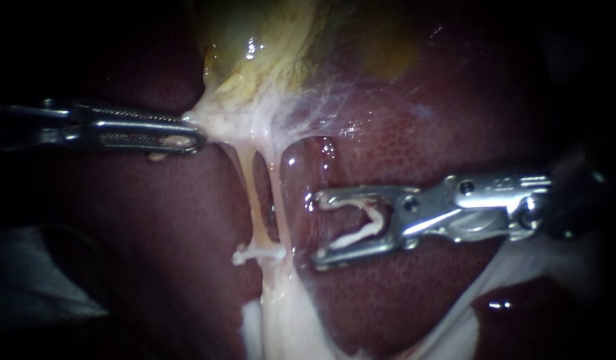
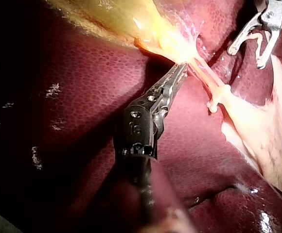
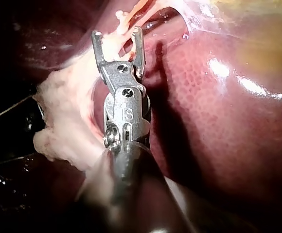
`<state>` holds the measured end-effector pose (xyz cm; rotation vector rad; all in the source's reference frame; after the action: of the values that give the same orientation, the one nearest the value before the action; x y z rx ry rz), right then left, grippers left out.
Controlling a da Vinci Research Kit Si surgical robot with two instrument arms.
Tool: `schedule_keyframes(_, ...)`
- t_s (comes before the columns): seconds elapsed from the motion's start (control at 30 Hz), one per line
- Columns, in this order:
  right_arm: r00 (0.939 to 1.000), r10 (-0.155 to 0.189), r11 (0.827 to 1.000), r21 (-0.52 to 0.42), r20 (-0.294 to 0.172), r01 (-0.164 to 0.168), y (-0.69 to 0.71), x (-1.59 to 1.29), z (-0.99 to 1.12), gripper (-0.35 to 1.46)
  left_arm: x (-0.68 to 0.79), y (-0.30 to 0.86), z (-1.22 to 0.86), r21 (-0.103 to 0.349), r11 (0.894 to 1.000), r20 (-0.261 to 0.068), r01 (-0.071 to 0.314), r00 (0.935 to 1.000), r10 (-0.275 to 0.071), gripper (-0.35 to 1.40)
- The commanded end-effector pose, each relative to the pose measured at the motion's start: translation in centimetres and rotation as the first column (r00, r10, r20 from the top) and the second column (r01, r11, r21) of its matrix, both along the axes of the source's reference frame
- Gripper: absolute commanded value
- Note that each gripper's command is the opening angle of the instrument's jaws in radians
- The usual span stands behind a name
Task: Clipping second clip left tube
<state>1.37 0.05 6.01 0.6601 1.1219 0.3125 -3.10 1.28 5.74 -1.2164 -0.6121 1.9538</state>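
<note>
Two instruments, two tubes, two clips, one gallbladder

Right instrument enters from frame edge, tip at frame centre, jaws spread in wide V. White clip sits between them, touching both, partly merging with pale tissue behind. Just ahead of jaw tips, near frame edge: thin tube carrying applied clip. Lumpy pale fat on one side of shaft. Glossy dark-red liver fills other side.
</note>
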Motion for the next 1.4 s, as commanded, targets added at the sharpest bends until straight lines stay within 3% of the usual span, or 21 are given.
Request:
schedule_keyframes(0.03,1.0000,-0.002,1.000,0.009,0.002,0.002,-0.03,0.05,0.04,0.50,0.00,0.00,0.00,0.000,1.000,-0.001,0.001,1.0000,-0.001,-0.35)
schedule_keyframes(0.33,0.9999,-0.003,0.998,0.068,0.013,0.002,-0.25,0.39,0.49,0.50,-0.02,-0.01,0.01,-0.001,1.000,-0.002,0.002,1.0000,-0.002,-0.35)
schedule_keyframes(0.67,0.9998,-0.005,0.996,0.094,0.018,0.003,-0.21,0.46,0.92,0.50,-0.03,-0.01,0.02,-0.001,1.000,-0.002,0.002,1.0000,-0.002,-0.35)
schedule_keyframes(0.93,0.9984,-0.001,0.988,0.153,-0.057,0.010,-0.19,0.72,0.91,0.50,-0.03,-0.01,0.02,-0.001,1.000,-0.002,0.002,1.0000,-0.002,-0.35)
schedule_keyframes(1.13,0.9937,-0.003,0.982,0.188,-0.112,0.024,-0.21,1.00,0.84,0.50,-0.03,-0.01,0.01,-0.001,1.000,-0.002,0.003,1.0000,-0.003,-0.35)
schedule_keyframes(1.27,0.9873,-0.006,0.977,0.208,-0.159,0.040,-0.27,1.08,0.73,0.50,-0.04,-0.01,0.02,-0.001,1.000,-0.002,0.003,1.0000,-0.003,-0.35)
schedule_keyframes(1.4,0.9841,-0.019,0.976,0.210,-0.176,0.057,-0.34,1.11,0.56,0.49,-0.03,-0.01,0.02,-0.001,1.000,-0.002,0.003,1.0000,-0.003,-0.35)
